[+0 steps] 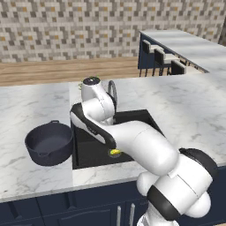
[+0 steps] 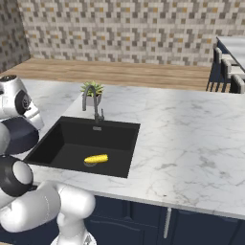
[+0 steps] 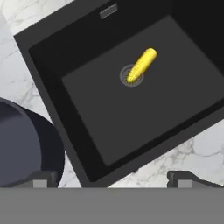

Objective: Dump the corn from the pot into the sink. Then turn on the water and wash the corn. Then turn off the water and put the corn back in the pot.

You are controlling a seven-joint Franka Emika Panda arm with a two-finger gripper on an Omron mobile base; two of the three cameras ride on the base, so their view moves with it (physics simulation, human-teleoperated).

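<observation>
A white marble table (image 2: 191, 139) spreads across the kitchen, a black sink (image 2: 112, 131) sunk into it below a curved metal tap (image 2: 91, 103) and a small potted plant (image 2: 93, 91). The dark pot (image 1: 48, 143) stands upright on the table just beside the sink's edge, nothing visible inside. The robot's pincer (image 3: 113, 179) hangs above the basin with its fingertips (image 3: 41, 179) spread wide, holding nothing. The yellow corn (image 3: 142, 64) lies on the sink floor, one end resting over the round drain (image 3: 130, 76).
</observation>
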